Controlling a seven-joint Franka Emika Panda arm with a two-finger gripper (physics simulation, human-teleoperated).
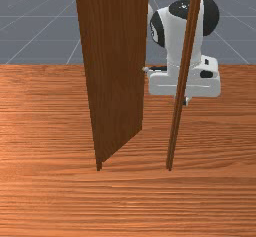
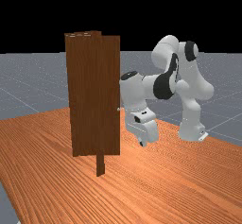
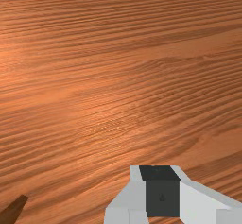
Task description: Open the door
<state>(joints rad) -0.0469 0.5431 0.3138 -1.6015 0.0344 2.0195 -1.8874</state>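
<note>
The door panel stands ajar, turned at a slant to its frame. In the front view its lower edge runs from near the foot of the left post back toward the arm, leaving a gap between the panel's far edge and the right post. Both posts reach down to the wooden surface. A small pale piece sits at the panel's far edge, too small to make out.

In the far view the gripper is to the right of the panel and apart from it, tipped slightly, its tips aimed down at the surface and lower than that pale piece. In the front view the right post crosses in front of the hand. The fingers are pressed together with nothing between them. In the wrist view a dark brown wooden end shows off to one side of them; which part it belongs to, I cannot tell.
</note>
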